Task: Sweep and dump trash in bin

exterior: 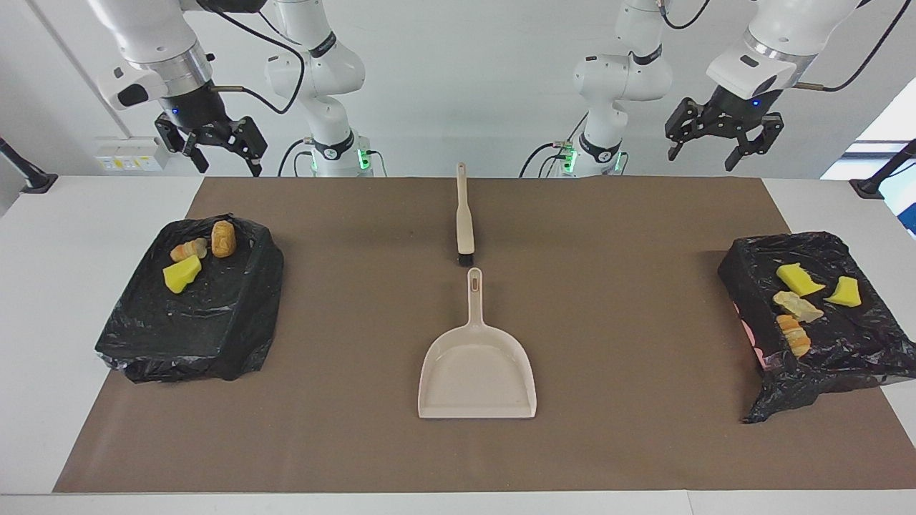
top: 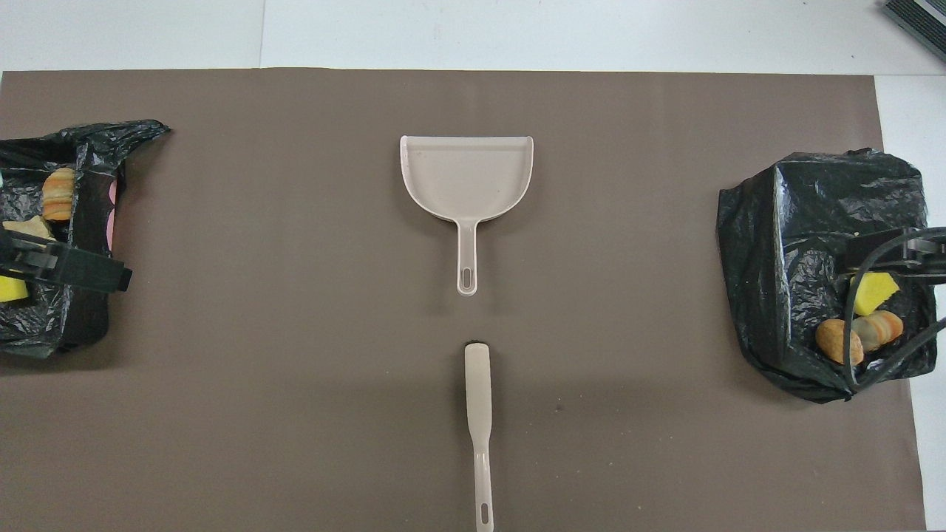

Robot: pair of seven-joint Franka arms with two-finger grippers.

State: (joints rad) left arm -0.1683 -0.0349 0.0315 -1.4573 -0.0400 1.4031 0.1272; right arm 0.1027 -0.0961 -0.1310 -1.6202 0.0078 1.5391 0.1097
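Note:
The trash lies in two black-bag-lined bins. The bin at the right arm's end (exterior: 189, 322) holds a yellow chunk (exterior: 182, 274) and two bread-like pieces (exterior: 223, 238). The bin at the left arm's end (exterior: 837, 350) holds two yellow chunks (exterior: 798, 280), a pale piece (exterior: 796, 306) and an orange striped piece (exterior: 794, 335). The beige dustpan (exterior: 477, 372) lies empty mid-table. The beige brush (exterior: 465, 222) lies nearer the robots, in line with the dustpan's handle. My right gripper (exterior: 227, 161) is open, raised over its bin (top: 798, 244). My left gripper (exterior: 708, 151) is open, raised over the other bin (top: 81, 148).
A brown mat (exterior: 608, 429) covers most of the white table (exterior: 43, 286). No loose bits show on the mat. Black clamp stands sit at both table ends near the robots (exterior: 28, 179).

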